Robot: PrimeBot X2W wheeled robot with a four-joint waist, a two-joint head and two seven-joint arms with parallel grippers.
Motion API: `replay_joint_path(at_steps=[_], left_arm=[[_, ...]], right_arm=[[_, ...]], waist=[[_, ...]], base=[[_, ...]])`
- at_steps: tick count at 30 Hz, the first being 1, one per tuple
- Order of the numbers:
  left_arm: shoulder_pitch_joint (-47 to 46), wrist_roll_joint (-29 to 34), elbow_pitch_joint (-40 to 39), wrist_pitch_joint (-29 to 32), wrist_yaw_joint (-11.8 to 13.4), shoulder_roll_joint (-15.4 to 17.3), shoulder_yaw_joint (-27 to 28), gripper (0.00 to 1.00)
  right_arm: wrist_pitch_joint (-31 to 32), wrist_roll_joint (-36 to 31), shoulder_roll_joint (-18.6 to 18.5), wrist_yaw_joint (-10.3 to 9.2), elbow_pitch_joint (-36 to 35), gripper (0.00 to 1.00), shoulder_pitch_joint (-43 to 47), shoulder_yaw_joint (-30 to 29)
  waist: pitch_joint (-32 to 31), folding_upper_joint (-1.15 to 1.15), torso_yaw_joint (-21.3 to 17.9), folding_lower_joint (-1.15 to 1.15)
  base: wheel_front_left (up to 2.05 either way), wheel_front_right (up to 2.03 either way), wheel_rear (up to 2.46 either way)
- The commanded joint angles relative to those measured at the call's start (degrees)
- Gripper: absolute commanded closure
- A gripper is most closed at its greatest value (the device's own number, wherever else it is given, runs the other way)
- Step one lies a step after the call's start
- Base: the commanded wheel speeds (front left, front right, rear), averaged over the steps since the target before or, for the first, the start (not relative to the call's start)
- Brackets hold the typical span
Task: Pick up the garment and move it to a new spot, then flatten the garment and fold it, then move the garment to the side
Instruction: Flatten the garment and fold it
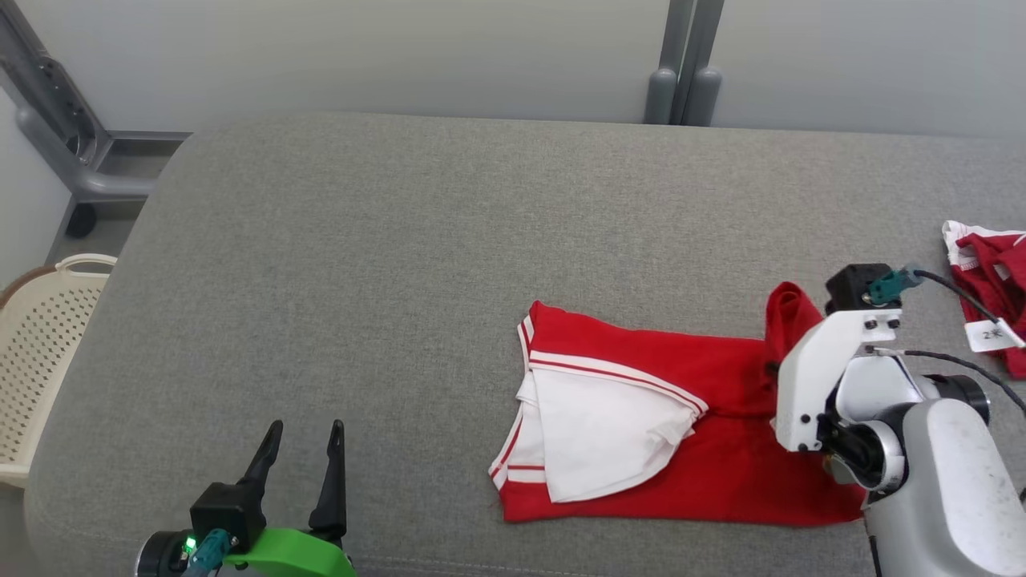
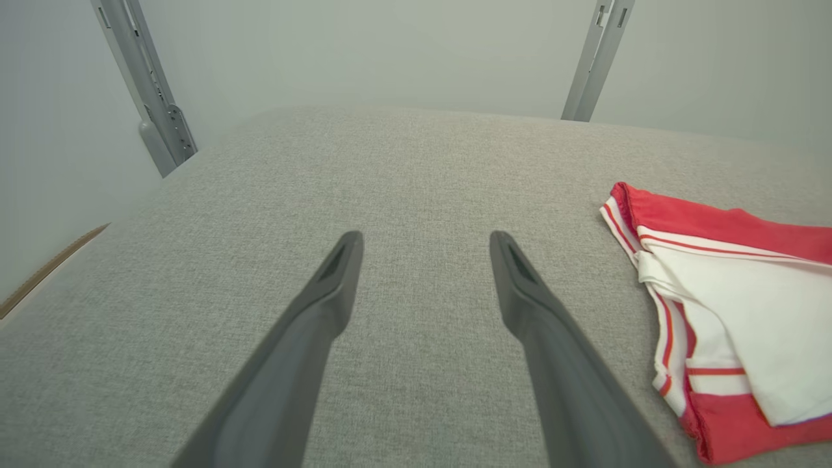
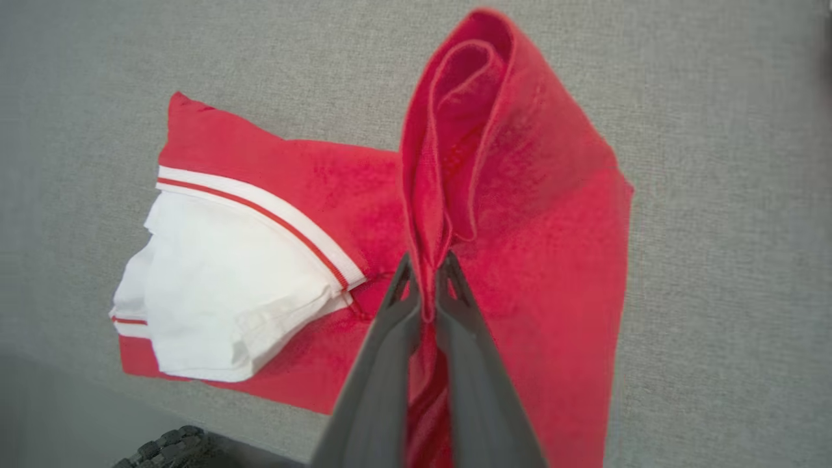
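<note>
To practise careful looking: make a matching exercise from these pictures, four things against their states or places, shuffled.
1 left fingers
2 right fingers
3 cream basket
4 second red garment

A shut on the red-and-white garment
B beside the left end of the grey surface
C open over bare surface
D at the surface's right edge

Pairs: 1-C, 2-A, 3-B, 4-D

We see a grey fabric-covered mattress (image 1: 361, 264) bearing a red-and-white garment (image 1: 721, 469) and, near its right edge, another red garment (image 1: 994, 268).
</note>
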Motion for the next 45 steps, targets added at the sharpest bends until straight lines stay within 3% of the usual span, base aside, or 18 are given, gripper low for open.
replay_joint_path(at_steps=[1,12,13,29,30,31,40,45], left_arm=[[0.6,0.4,0.0,0.0,0.0,0.0,-0.2,0.00],[0.0,-0.2,-0.4,0.0,-0.2,-0.1,-0.5,0.00],[-0.4,-0.3,-0.1,0.0,-0.2,-0.1,-1.0,0.00],[-1.8,-1.4,0.6,0.0,0.1,-0.1,-2.9,0.00],[-1.8,-1.5,0.6,0.0,0.2,-0.1,-3.0,0.00],[-1.9,-1.6,0.6,0.0,0.3,-0.1,-3.0,0.00],[-1.4,-1.7,0.6,0.0,0.6,-0.1,-2.4,0.00],[-0.5,-1.0,0.2,0.0,0.7,-0.1,-1.8,0.00]], right_arm=[[-0.7,0.8,-0.2,-0.08,0.9,1.00,-0.8,0.8],[-4.9,8.5,-0.2,-0.07,11.8,1.00,-7.1,13.7],[-6.1,9.9,-0.2,-0.07,15.9,1.00,-9.2,16.1],[-11.7,14.9,-0.2,-0.05,28.1,1.00,-15.3,22.2],[-12.2,15.1,-0.2,-0.05,28.5,0.86,-15.7,22.8],[-12.7,15.8,-0.2,-0.05,28.9,0.00,-16.0,22.9],[-18.8,22.2,-0.2,-0.05,30.9,0.00,-19.2,23.4],[-22.2,19.5,-0.2,-0.05,30.7,0.00,-20.0,20.6]], waist=[[-0.1,0.00,0.6,0.00],[1.0,0.00,4.8,0.00],[1.4,0.00,6.3,0.00],[2.3,0.00,9.9,0.00],[2.4,0.00,10.0,0.00],[2.4,0.00,10.1,0.00],[1.8,0.00,9.3,0.00],[0.8,0.00,7.8,0.00]], base=[[0.00,0.00,0.00],[0.00,0.00,0.00],[0.00,0.00,0.00],[0.00,0.00,0.00],[0.00,0.00,0.00],[0.00,0.00,0.00],[0.00,0.00,0.00],[0.00,0.00,0.00]])
